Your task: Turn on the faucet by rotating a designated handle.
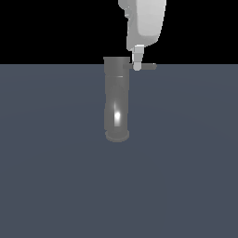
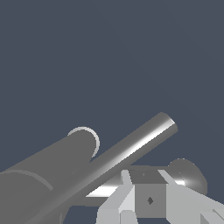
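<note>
The faucet [image 1: 116,100] stood at the centre of the exterior frame, its handle [image 1: 148,66] jutting toward the exterior view's right from the cap. My gripper [image 1: 137,65] hung over the bar about midway along it; whether it was closed on it I could not tell. Pushing well out from the pivot, I judged my fingers [image 2: 127,194] might slide off.
</note>
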